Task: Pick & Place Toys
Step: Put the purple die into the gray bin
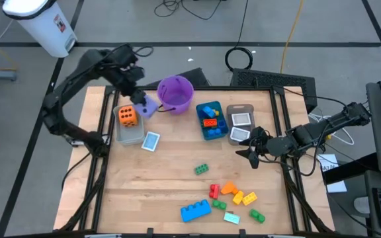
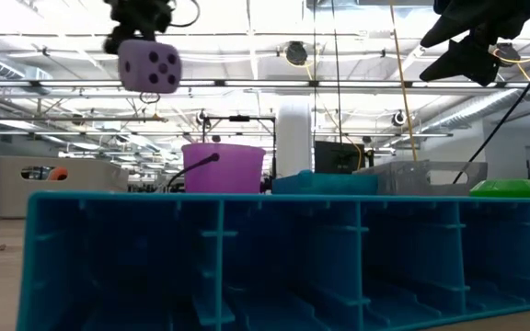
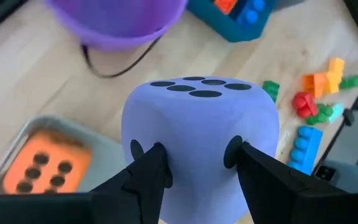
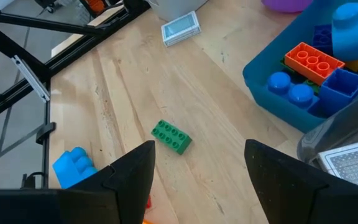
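The step in hand looks like the carrying of a toy to its bin; the left gripper (image 3: 194,165) hangs in the air with its jaws pinching the purple die (image 3: 199,140) by two opposite sides, the five-dot face turned away from the wrist; below the jaws and a little to one side lies the clear bin (image 1: 129,134), which already holds the orange die (image 1: 128,116); the purple bucket (image 1: 175,93) stands just beyond the jaws on the other side. My judgement is that the next move calls for a short shift until the die hangs over the clear bin, a lowering beside the orange die, then a release; that bin is small, so there is little room to spare.

The right gripper (image 4: 199,163) hovers with jaws spread and nothing between them; ahead of them lies a green brick (image 4: 171,137) alone on the boards; to one side stands the teal bin (image 4: 278,84) with blue and orange bricks in it.

The wooden table (image 1: 177,172) is bare pale boards in a black frame; a picture card (image 1: 151,141) lies near the clear bin, and a cluster of loose bricks (image 1: 227,199) sits near the front edge; beyond is a grey floor with cables and a white waste bin (image 1: 42,23); the low view shows a large hall with ceiling lights.
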You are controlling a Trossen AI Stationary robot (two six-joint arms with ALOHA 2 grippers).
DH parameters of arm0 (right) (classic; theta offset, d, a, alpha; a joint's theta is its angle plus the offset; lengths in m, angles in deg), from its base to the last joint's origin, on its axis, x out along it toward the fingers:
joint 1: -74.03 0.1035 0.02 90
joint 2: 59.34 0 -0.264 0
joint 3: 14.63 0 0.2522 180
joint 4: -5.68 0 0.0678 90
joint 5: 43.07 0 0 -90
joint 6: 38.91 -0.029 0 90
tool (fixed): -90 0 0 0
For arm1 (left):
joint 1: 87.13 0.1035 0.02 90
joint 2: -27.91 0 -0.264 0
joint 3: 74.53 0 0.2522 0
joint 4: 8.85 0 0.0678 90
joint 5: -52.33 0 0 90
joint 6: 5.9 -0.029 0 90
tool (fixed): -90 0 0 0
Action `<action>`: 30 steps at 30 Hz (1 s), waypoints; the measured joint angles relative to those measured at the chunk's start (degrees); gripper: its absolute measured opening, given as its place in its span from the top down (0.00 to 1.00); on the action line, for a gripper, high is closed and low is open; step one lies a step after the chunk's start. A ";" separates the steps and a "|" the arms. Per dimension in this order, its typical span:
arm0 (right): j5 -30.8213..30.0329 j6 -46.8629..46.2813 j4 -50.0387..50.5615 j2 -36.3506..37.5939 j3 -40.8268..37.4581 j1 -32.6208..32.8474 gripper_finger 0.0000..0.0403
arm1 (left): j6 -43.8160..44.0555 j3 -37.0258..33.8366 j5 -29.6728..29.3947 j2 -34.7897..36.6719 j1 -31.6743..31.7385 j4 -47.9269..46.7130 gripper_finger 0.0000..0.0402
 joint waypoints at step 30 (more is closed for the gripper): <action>1.90 4.59 -5.35 0.00 0.00 -3.06 0.40 | 26.57 -44.88 -6.38 38.75 9.76 14.21 0.54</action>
